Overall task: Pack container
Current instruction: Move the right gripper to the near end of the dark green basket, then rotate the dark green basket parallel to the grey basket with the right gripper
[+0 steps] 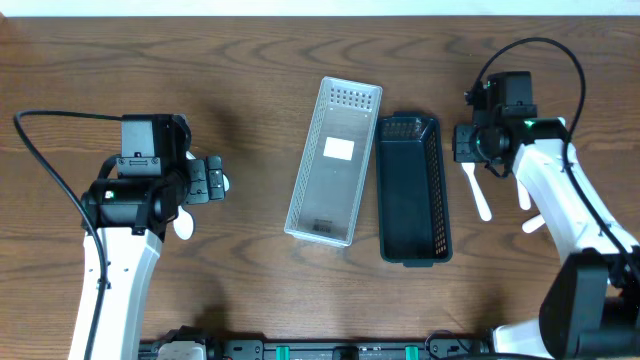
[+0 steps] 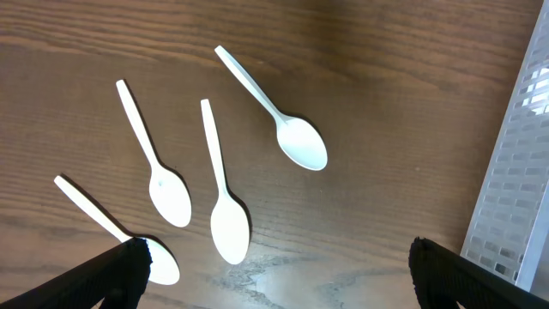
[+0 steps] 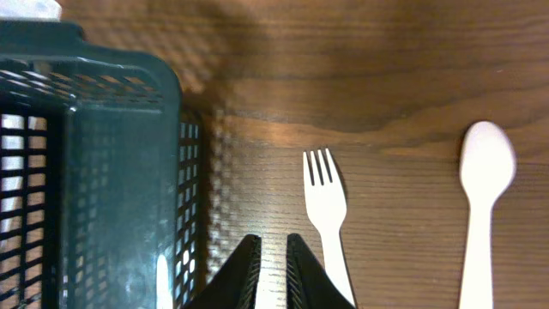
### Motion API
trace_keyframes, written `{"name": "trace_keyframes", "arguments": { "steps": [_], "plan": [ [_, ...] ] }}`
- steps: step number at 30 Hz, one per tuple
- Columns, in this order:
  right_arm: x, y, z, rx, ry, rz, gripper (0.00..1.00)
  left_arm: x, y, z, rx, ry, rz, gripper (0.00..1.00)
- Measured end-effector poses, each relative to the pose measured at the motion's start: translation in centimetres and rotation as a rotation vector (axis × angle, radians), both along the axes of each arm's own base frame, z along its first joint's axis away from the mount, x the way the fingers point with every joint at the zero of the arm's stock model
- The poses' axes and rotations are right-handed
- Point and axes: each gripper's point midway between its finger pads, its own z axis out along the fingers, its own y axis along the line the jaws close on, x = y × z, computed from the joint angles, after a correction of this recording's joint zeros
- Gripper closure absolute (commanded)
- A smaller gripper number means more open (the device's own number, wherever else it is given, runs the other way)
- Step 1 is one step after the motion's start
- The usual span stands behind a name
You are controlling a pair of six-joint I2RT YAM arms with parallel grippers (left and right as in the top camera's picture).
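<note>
Two baskets are sitting side by side mid-desk, with cutlery lying out towards each arm.

The left basket [image 1: 320, 190] is lying lengthwise, slightly tilted, at the middle of the desk [image 1: 250, 80], and the right basket [image 1: 408, 200] is sitting just beside it. Four spoons [image 2: 225, 210] are lying spread out on the desk to the left of the left basket, under the left arm [image 1: 130, 190]. A fork [image 3: 328, 215] and several other pieces of cutlery are lying to the right of the right basket, by the right arm [image 1: 545, 180], the fork lying nearer the basket.

Clear basket [image 1: 335, 160] and dark basket [image 1: 410, 190] stand close, only a narrow wedge between. Open table [image 1: 250, 80] flanks both (loose spoons [image 2: 230, 232] left; fork [image 3: 326, 206] right).
</note>
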Motion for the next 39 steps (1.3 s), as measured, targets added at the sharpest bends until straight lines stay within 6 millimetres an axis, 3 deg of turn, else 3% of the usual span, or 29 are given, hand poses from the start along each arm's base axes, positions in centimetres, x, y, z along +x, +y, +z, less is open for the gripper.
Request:
{"name": "trace_keyframes", "arguments": {
  "steps": [14, 23, 28, 30, 34, 39],
  "plan": [
    [0.1, 2.9, -4.8, 0.152, 0.111, 0.062, 0.82, -0.5, 0.0, -0.3, 0.000, 0.024, 0.000, 0.02],
    [3.6, 6.0, -2.3, 0.319, -0.060, 0.148, 0.77, -0.5, 0.0, -0.3, 0.000, 0.024, 0.000, 0.02],
    [4.0, 6.7, -1.7, 0.360, -0.082, 0.161, 0.76, -0.5, 0.0, -0.3, 0.000, 0.024, 0.000, 0.02],
    [4.0, 6.8, -1.7, 0.367, -0.081, 0.162, 0.72, -0.5, 0.0, -0.3, 0.000, 0.024, 0.000, 0.01],
    [4.0, 6.7, -1.7, 0.363, -0.080, 0.155, 0.74, -0.5, 0.0, -0.3, 0.000, 0.024, 0.000, 0.01],
    [4.0, 4.8, -1.6, 0.259, -0.050, 0.091, 0.73, -0.5, 0.0, -0.3, 0.000, 0.024, 0.000, 0.01]
  ]
}}
